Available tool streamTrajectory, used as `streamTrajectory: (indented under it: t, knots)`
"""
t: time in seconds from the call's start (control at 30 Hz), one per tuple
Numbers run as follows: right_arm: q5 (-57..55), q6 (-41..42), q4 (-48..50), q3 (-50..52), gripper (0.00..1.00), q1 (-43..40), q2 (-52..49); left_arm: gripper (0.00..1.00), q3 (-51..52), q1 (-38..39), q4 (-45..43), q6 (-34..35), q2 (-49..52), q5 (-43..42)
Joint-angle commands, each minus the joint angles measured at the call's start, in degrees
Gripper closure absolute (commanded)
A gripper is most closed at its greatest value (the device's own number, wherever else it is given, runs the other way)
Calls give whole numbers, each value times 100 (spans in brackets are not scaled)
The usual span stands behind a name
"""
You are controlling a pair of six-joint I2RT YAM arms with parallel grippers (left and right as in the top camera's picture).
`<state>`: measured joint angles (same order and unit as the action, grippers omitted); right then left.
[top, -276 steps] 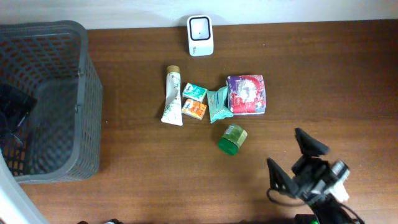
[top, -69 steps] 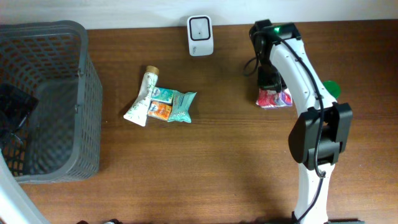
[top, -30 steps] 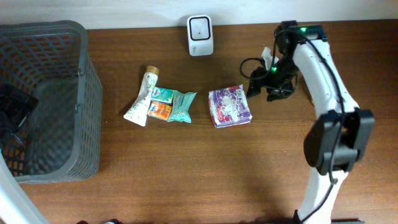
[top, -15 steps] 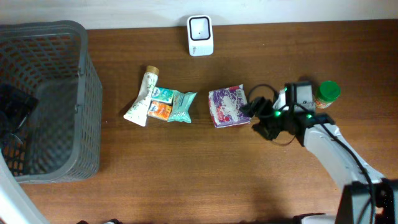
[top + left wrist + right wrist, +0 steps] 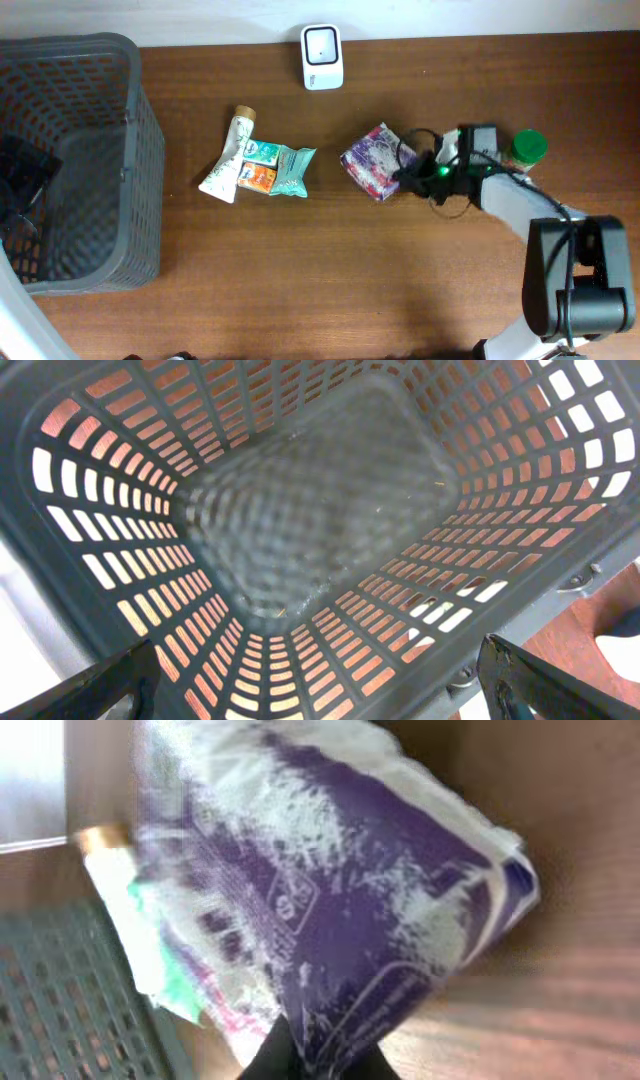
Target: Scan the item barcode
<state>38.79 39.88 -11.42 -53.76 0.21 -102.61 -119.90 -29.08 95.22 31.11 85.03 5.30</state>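
Observation:
The item, a purple and white plastic packet [image 5: 372, 160], lies tilted on the table right of centre. My right gripper [image 5: 405, 176] reaches it from the right and is shut on its near edge. In the right wrist view the packet [image 5: 330, 910] fills the frame, with the dark fingertips [image 5: 275, 1058] pinched on its lower edge. No barcode shows on the faces I see. The white scanner [image 5: 322, 57] stands at the back edge. My left gripper [image 5: 320, 685] hangs open over the inside of the grey basket [image 5: 300, 520], holding nothing.
The grey basket [image 5: 70, 160] takes up the left end of the table. A white tube [image 5: 228, 168], small boxes [image 5: 258, 166] and a teal packet [image 5: 292, 170] lie in a cluster left of centre. A green-lidded jar [image 5: 527, 147] stands right of my right wrist.
My right gripper has closed on the purple packet's right edge. The packet has tipped up and turned. The left arm has not moved.

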Motion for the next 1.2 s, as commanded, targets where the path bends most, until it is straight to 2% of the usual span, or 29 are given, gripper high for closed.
streamTrajectory:
  t: [0.0,0.07,0.1,0.13,0.2,0.27,0.3,0.33,0.4,0.43,0.53,0.57,0.6,0.73,0.9,0.93,0.97,1.03,1.07,1.13,1.17]
  knots:
    - [256,-2369,-1655,-1014,96,48,-17,1,-9,-33,2,15,4,2]
    - [177,-3908,-3049,-1692,96,52,-17,1,-9,-33,4,15,4,2]
    - [-505,-4461,-3871,-2081,96,52,-17,1,-9,-33,4,15,4,2]
    - [-925,-4815,-4249,-2243,96,52,-17,1,-9,-33,4,15,4,2]
    - [-1187,-5066,-4347,-2264,96,52,-44,1,-9,-33,4,15,4,2]
    - [-1182,-5167,-4345,-2264,72,52,-140,1,-9,-33,4,15,4,2]
    - [-1165,-5167,-4367,-2264,49,59,-216,1,-9,-33,4,15,4,2]
    - [-1351,-4968,-4367,-2269,0,28,-236,1,-9,-33,4,15,4,2]
    - [-1543,-3475,-4450,-2337,1,-184,-234,1,-9,-33,4,15,4,2]
    - [-1547,-3156,-4522,-2330,1,-273,-236,1,-9,-33,2,15,4,2]
    - [-1930,-3104,-4352,-2256,1,-323,-280,1,-9,-33,4,15,4,2]
    - [-2581,-2476,-4295,-2131,1,-323,-280,1,-9,-33,4,15,4,2]
    - [-2634,-2284,-4151,-2013,1,-323,-280,1,-9,-33,4,15,4,2]
    - [-2247,-2288,-3550,-1534,1,-389,-280,1,-9,-33,4,15,4,2]
    - [-866,-2308,-2555,-920,2,-472,-295,1,-9,-33,4,15,4,4]
    - [-721,-2308,-2317,-723,12,-474,-295,1,-9,-33,4,15,4,2]
    - [-389,-2308,-2057,-638,39,-474,-295,1,-9,-33,4,15,4,2]
    - [-212,-2308,-1971,-634,65,-461,-295,1,-9,-33,2,15,4,2]
    - [-181,-2308,-1985,-629,96,-461,-295,1,-9,-33,2,15,4,2]
    - [503,-2675,-1847,-647,96,-463,-286,1,-9,-33,4,15,4,2]
    - [1532,-2977,-1598,-975,96,-463,-275,1,-9,-33,2,15,4,2]
